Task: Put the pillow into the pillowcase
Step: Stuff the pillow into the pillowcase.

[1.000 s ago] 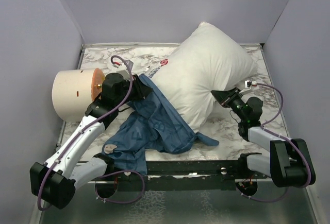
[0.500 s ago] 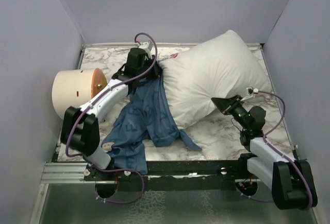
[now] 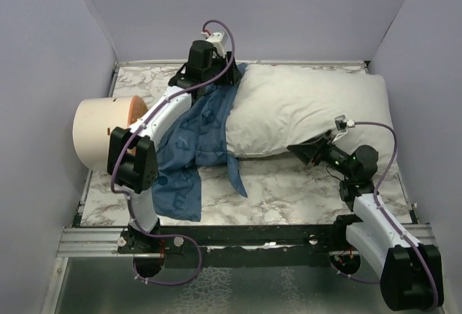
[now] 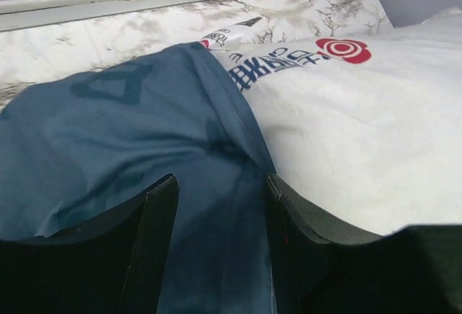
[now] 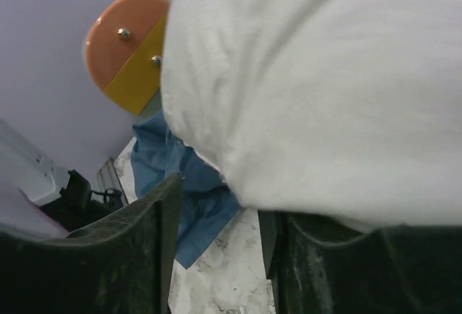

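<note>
Our left fingers stand spread, the pillowcase lying slack between them, unpinched. The pillow, red logo up, lies just to their right, its end under the blue hem; whether it is inside the case we cannot tell. Our right fingers are spread too and hold nothing, with the pillow's near edge bulging just above and ahead of them on the table. We judge the pillow light, plump and yielding, best pinched at a corner; the case is limp and thin, best taken at its hem.
</note>
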Robot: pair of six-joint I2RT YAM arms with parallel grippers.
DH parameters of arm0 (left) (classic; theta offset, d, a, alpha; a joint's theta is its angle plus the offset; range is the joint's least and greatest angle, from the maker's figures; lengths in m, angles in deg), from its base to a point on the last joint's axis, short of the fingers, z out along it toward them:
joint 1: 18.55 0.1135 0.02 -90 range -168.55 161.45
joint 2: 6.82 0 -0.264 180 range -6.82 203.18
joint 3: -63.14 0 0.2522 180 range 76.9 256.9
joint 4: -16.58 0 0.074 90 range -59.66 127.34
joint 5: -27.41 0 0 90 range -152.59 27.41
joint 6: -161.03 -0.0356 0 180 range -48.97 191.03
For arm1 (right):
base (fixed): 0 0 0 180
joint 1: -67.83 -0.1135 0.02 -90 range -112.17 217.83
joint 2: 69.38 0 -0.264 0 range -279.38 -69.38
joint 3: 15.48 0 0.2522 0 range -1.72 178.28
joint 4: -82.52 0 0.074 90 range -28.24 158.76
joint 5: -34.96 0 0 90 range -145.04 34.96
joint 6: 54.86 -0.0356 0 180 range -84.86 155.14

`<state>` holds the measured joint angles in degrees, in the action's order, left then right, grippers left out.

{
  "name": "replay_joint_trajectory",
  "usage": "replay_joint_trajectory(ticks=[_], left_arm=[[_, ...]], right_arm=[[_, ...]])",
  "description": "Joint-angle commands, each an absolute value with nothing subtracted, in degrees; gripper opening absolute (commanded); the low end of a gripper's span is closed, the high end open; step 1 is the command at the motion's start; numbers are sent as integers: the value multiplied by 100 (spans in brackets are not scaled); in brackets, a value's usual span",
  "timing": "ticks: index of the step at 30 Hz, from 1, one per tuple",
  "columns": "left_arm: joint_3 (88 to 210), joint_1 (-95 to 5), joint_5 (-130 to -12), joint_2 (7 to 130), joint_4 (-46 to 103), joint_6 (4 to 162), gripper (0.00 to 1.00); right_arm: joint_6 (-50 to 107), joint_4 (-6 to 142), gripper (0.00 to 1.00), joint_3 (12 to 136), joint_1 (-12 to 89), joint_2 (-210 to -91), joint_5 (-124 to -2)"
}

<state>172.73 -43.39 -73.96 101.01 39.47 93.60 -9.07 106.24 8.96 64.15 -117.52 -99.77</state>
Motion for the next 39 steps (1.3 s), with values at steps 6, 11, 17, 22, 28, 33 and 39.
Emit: replay_joint_trajectory(ticks=[6, 11, 17, 22, 28, 33, 39], left_arm=[[15034, -3483, -8362, 7581, 3445, 9371, 53], [13359, -3483, -9131, 6466, 2872, 10220, 51], [12258, -4081, -8227, 5160, 2936, 10911, 50], [11777, -4665, -7065, 4416, 3326, 11013, 50], [11600, -4741, -6944, 4544, 3283, 11114, 51], [11626, -4785, -6931, 4948, 3229, 11049, 51], [11779, -4885, -6975, 5406, 3158, 10998, 51]], right_arm=[[-42, 10311, 56, 1946, 6187, -11237, -11336], [90, 10122, 60, 2295, 5934, -11368, -11400], [1487, 8527, 62, 3292, 4915, -12126, -10573], [2163, 7813, 64, 4091, 3991, -13128, -9552], [2288, 7525, 64, 4626, 3632, -14076, -8729], [2180, 7329, 63, 4849, 3589, -14472, -8121], [1985, 7044, 47, 5072, 3516, -15023, -7564]])
